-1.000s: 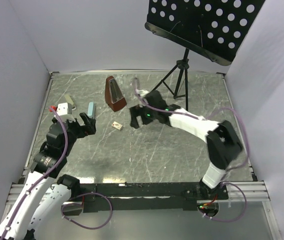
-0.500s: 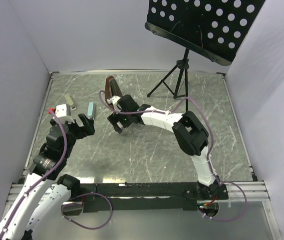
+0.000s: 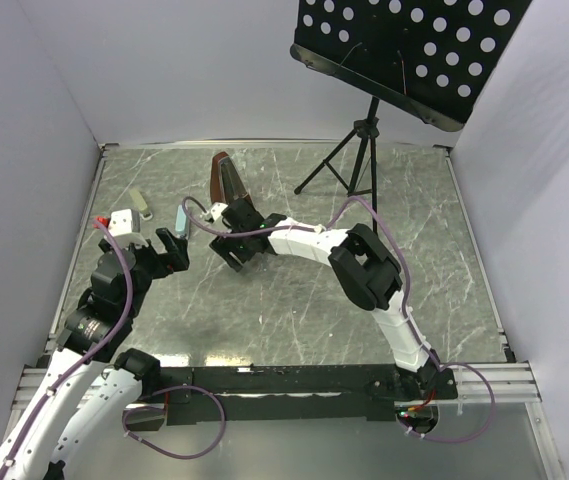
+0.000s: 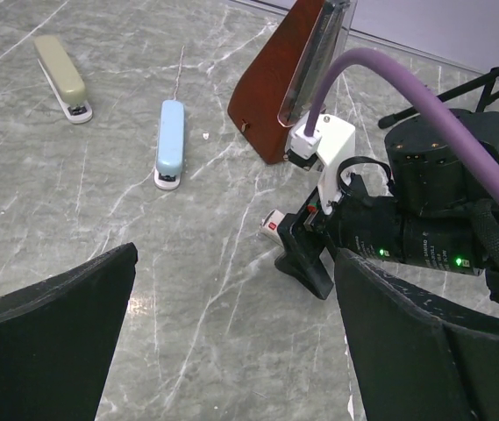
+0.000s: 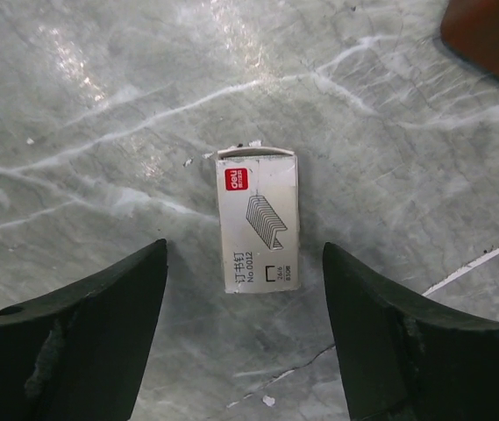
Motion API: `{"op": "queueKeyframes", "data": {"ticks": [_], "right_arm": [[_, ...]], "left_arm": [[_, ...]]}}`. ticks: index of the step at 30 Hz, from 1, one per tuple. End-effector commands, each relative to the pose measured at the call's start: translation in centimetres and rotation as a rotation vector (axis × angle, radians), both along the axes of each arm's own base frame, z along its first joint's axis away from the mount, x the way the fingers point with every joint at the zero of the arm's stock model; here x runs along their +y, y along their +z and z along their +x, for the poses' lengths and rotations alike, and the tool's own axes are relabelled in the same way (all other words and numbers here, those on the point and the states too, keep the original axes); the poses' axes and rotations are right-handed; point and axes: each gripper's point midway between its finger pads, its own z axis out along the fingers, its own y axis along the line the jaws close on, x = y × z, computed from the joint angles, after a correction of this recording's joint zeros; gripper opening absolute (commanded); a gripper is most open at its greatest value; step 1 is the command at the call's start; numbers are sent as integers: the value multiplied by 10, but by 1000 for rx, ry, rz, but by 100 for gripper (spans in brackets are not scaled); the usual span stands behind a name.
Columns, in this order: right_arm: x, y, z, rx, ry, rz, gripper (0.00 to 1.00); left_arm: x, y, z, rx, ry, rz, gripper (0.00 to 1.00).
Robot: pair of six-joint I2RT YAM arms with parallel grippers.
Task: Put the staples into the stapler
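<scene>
Staples box [image 5: 258, 219] lies flat on your grey marble desk [image 5: 100, 105], between the parted fingers of your right hand [image 5: 242, 259], touching neither. Your left hand [image 4: 236, 263] hangs wide apart; the blue stapler [image 4: 169, 143] lies beyond it, near the metronome [image 4: 284, 96].

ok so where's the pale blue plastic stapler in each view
top external: the pale blue plastic stapler, left of centre.
left wrist: the stapler, upper left, lying flat.
right wrist: not in it.
shared landmark: the brown pyramid-shaped metronome, right of the stapler; top right corner for right wrist.
</scene>
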Motion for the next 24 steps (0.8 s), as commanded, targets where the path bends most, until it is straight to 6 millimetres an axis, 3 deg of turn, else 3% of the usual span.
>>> {"op": "queueKeyframes", "data": {"ticks": [1, 16, 24], "right_arm": [[8, 7, 9, -55, 13, -15, 72], [0, 5, -1, -102, 63, -61, 46], [-22, 5, -15, -108, 93, -99, 43]], "left_arm": [[0, 15, 0, -41, -4, -1, 99], [-2, 14, 1, -37, -15, 1, 100], [-3, 14, 1, -36, -23, 1, 100]]}}
